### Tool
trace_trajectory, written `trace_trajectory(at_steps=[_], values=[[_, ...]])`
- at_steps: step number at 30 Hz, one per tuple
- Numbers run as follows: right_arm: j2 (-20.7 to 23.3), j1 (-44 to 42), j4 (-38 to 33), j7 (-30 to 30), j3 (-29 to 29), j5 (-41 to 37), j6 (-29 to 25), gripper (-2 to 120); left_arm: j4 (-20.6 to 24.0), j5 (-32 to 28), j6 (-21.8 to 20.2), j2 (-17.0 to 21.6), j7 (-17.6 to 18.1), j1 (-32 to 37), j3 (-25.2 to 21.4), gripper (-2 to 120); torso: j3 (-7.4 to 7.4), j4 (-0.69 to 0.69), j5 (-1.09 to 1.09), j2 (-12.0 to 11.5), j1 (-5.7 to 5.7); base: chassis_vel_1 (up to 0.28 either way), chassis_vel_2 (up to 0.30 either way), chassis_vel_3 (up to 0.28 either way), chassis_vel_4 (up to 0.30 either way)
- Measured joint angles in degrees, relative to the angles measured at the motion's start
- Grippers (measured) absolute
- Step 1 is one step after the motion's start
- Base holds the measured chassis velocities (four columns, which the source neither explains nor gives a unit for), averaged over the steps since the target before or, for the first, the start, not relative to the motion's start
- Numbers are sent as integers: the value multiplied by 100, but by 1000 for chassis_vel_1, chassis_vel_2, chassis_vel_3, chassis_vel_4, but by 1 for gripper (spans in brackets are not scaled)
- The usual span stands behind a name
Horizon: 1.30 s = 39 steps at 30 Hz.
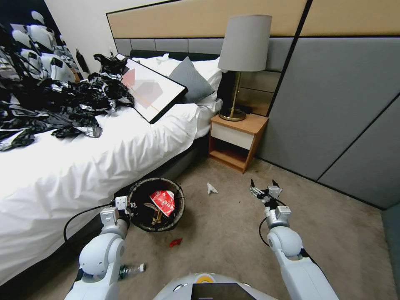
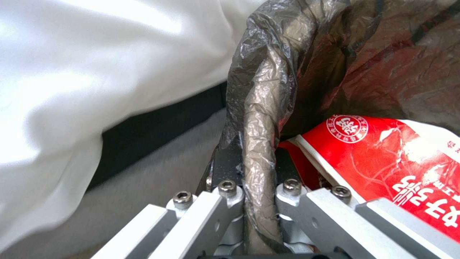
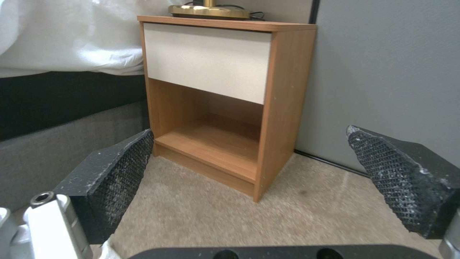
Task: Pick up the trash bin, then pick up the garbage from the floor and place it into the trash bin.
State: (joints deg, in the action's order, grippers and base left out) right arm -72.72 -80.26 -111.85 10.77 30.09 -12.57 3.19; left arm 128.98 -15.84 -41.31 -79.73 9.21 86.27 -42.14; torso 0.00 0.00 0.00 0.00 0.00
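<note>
The trash bin (image 1: 141, 223), round with a dark bag folded over its rim, is beside the bed at lower left. My left gripper (image 1: 130, 206) is shut on its near-left rim. In the left wrist view the fingers (image 2: 218, 207) clamp the bagged rim (image 2: 258, 144). A red-and-white wrapper (image 1: 163, 201) lies inside the bin (image 2: 398, 158). On the carpet lie a white scrap of garbage (image 1: 211, 188) and a small red scrap (image 1: 176, 242). My right gripper (image 1: 263, 185) hangs open over the carpet, right of the white scrap, with its pads (image 3: 120, 172) wide apart and nothing between them.
The white bed (image 1: 83, 166) carries a heap of shiny black plastic (image 1: 62, 104) and a framed board (image 1: 152, 89). A wooden nightstand (image 1: 235, 141) with a lamp (image 1: 243, 62) stands against the grey wall panels, straight ahead of the right gripper (image 3: 211, 72). A plastic bottle (image 1: 131, 270) lies by my base.
</note>
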Motion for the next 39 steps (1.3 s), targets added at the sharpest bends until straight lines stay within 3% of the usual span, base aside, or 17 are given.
trace_trajectory(at_steps=[6, 9, 11, 12, 14, 15, 18, 20, 22, 32, 39], values=[[137, -3, -86, -28, -87, 91, -135, 100, -28, -3, 0, -10, -2, -16, -14, 0, 0, -1, 1, 0, 1, -107, 102, 102, -111], [499, 122, -274, 170, -295, -191, 257, 100, -57, -6, 0, -8, -2, -24, -37, 0, 0, -2, 1, 0, 1, 0, 0, 0, 0], [1083, 393, -496, 610, -699, -935, 1036, 100, -83, 1, -1, -4, 7, -29, -54, 0, 0, 1, 0, 0, 0, 0, 0, 0, 0], [1083, 393, -496, 610, -699, -935, 1036, 100, -83, 1, -1, -4, 7, -29, -54, 0, 0, 1, 0, 0, 0, 0, 0, 0, 0], [1647, 887, -655, 1033, -1262, -1784, 1872, 100, -93, 12, -13, -9, 8, -31, -55, 0, 0, 0, -1, 1, 0, 0, 0, 0, 0], [1647, 887, -655, 1033, -1262, -1784, 1872, 100, -93, 12, -13, -9, 8, -31, -55, 0, 0, 0, -1, 1, 0, 0, 0, 0, 0], [2250, 1904, -577, 1172, -2109, -3015, 2602, 100, -94, 36, -47, -39, 15, -28, -25, 0, 0, 3, 0, 0, 0, 0, 0, 0, 0], [2371, 2159, -529, 1144, -2300, -3374, 2799, 100, -100, 44, -65, -45, 19, -31, -10, 0, 0, 4, 0, 0, 0, 0, 0, 0, 0], [2541, 2725, -380, 1113, -2775, -4101, 3162, 100, -134, 65, -79, -45, 23, -33, 0, 0, 0, -2, 0, 0, 0, 0, 0, 0, 0], [2367, 4309, 295, 1379, -4226, -5392, 3821, 100, -161, 127, -83, -96, 21, -37, 10, 0, 0, 1, 0, 0, 0, 0, 0, 0, 0], [2011, 5016, 889, 1286, -4974, -5651, 3933, 100, -170, 145, -85, -101, 20, -30, -4, 0, 0, -1, -2, 0, 0, 0, 0, 0, 0]])
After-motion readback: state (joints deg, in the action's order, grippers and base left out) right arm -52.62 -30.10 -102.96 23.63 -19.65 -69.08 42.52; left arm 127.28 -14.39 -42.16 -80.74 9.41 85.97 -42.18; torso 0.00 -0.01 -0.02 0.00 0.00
